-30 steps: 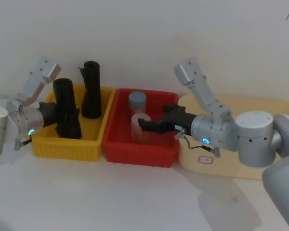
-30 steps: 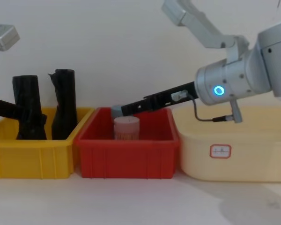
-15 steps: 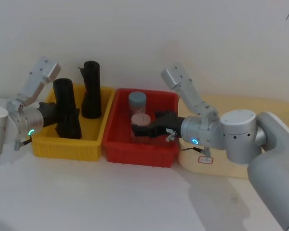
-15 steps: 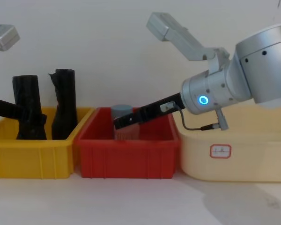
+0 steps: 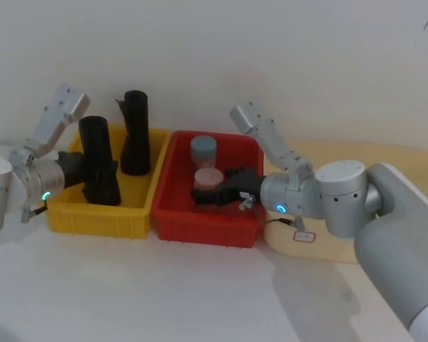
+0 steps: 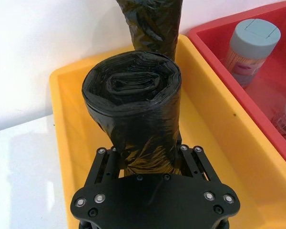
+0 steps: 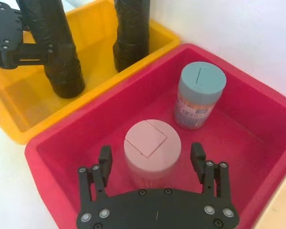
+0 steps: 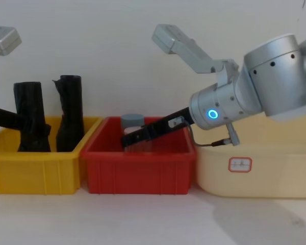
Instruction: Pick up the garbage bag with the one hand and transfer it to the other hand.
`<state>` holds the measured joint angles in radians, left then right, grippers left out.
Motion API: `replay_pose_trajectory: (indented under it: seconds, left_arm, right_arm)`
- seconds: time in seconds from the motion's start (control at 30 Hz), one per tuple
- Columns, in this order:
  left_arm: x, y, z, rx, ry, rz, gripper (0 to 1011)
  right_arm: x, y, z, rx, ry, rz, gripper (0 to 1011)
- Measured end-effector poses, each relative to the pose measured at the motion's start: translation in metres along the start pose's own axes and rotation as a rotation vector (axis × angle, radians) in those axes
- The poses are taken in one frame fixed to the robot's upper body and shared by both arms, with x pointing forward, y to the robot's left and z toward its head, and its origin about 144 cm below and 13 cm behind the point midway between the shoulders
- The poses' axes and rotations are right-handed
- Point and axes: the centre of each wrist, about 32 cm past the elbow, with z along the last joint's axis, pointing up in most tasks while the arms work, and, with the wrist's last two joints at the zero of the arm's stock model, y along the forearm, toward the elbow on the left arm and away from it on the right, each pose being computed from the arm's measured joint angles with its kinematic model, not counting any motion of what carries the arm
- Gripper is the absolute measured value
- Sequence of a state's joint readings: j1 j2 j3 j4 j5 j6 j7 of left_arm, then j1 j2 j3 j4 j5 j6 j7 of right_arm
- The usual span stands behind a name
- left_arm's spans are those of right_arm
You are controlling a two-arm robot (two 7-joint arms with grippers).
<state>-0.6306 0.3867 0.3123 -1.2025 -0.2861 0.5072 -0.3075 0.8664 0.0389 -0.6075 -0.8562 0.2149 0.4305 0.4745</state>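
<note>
My left claw (image 6: 148, 164) is clamped on the lower part of the garbage bag (image 5: 98, 160), which stands upright in the yellow bin (image 5: 93, 214), just in front of the other black roll (image 5: 135, 139). My right claw (image 7: 150, 155) hangs wide open in the red bin (image 5: 200, 231), a finger on either side of the pink-lidded jar (image 7: 152, 138).

A white table (image 5: 164, 292) is shown bearing three containers, set in a row along its far side. A yellow bin (image 5: 93, 217) is placed at the left, a red bin (image 5: 203, 231) just beside it in the middle, and a cream tub (image 8: 255, 176) at the right.
</note>
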Motion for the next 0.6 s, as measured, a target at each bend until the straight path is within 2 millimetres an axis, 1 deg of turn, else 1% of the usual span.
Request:
replay_pose_trajectory:
  seconds: [0.57, 0.6]
  left_arm:
    - [0.000, 0.000, 0.000, 0.000, 0.000, 0.000, 486]
    - [0.000, 0.000, 0.000, 0.000, 0.000, 0.000, 486]
  right_arm:
    - [0.006, 0.014, -0.005, -0.003, 0.012, -0.007, 1000]
    - [0.006, 0.014, -0.005, -0.003, 0.012, -0.007, 981]
